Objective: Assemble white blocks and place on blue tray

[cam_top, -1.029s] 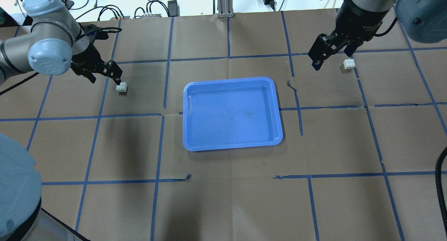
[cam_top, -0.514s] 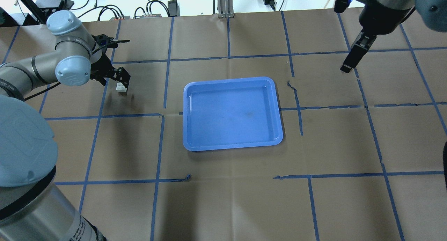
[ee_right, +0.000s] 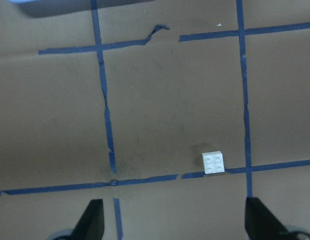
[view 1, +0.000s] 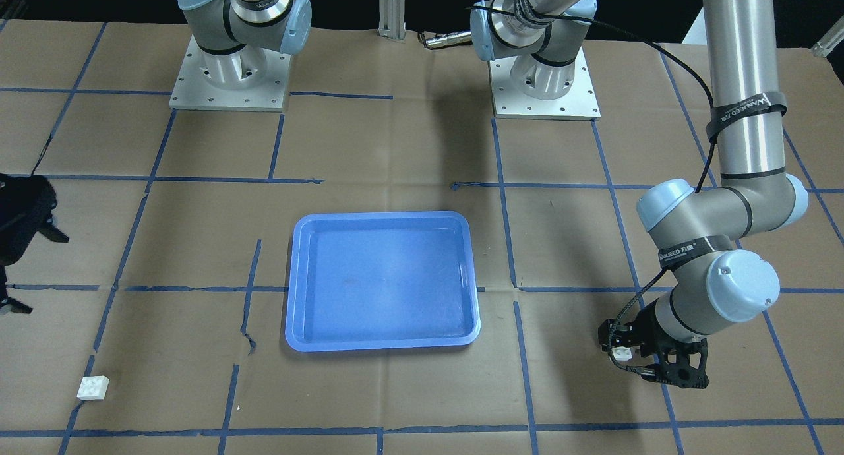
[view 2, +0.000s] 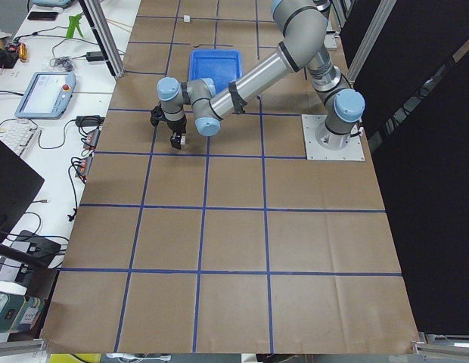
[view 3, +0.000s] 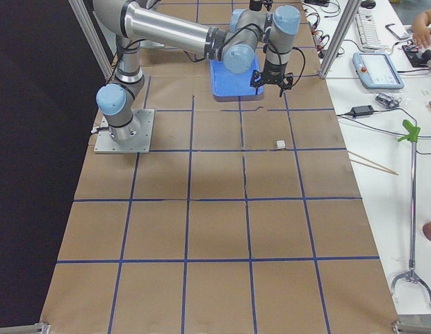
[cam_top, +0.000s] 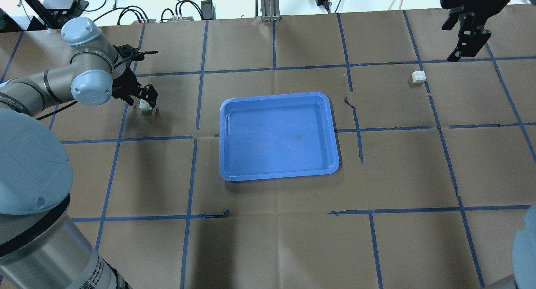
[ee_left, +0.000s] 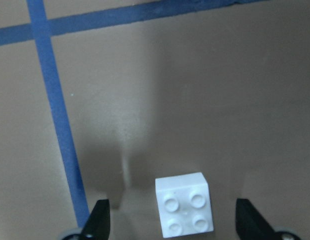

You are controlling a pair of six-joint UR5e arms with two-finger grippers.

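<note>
One white block (cam_top: 145,106) sits on the paper left of the blue tray (cam_top: 276,136). My left gripper (ee_left: 175,222) is low over it and open, a finger on each side of the block (ee_left: 185,211) with gaps on both sides. The front-facing view shows the same block (view 1: 620,353) at that gripper. The other white block (cam_top: 418,76) lies alone at the far right, also seen as a small block (ee_right: 214,162) in the right wrist view. My right gripper (cam_top: 454,44) hangs open, raised, behind and to the right of it. The tray (view 1: 382,277) holds nothing.
Blue tape lines grid the brown paper. Two arm bases (view 1: 227,79) stand at the robot's side of the table. Cables and power bricks (cam_top: 184,10) lie on the white bench beyond the far edge, with an aluminium post (cam_top: 268,4) at mid-back.
My right gripper swept right past its block, then went back toward the far right corner, leaving the block uncovered in place. My left gripper moved over its block and settled around it.
</note>
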